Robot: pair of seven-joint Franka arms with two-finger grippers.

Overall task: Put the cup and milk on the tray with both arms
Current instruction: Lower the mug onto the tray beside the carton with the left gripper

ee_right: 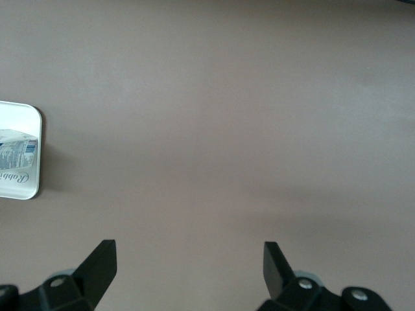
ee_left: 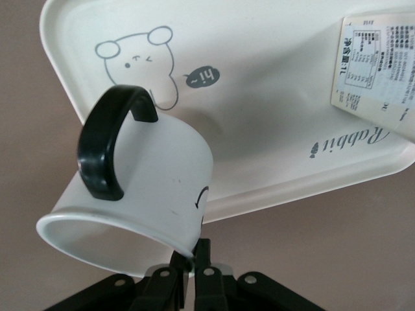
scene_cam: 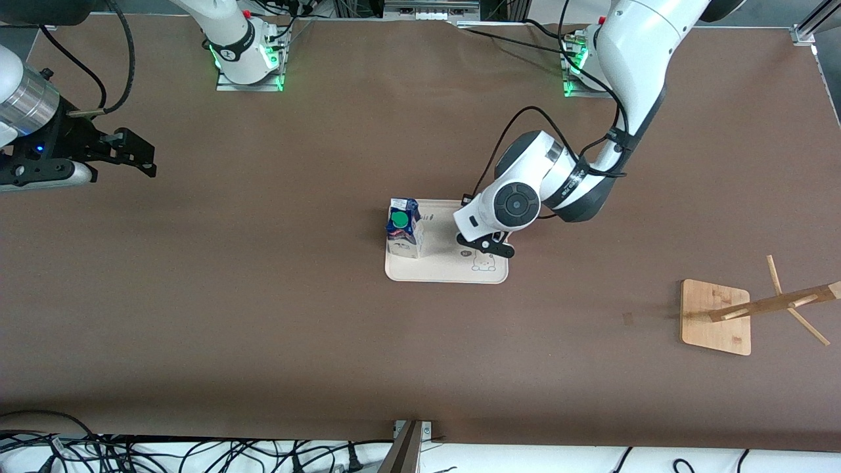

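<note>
Mostly hidden under the left gripper (scene_cam: 486,244), cup (ee_left: 139,194) over tray (scene_cam: 447,269)

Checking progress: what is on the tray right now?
The milk stands on the tray. The left gripper holds the cup tilted above it; the arm hides part of the tray.

L gripper (ee_left: 190,275) jaws clamped; R gripper (ee_right: 191,265) (waiting) jaws wide.

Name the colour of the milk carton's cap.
Green cap, best in the front view.
</note>
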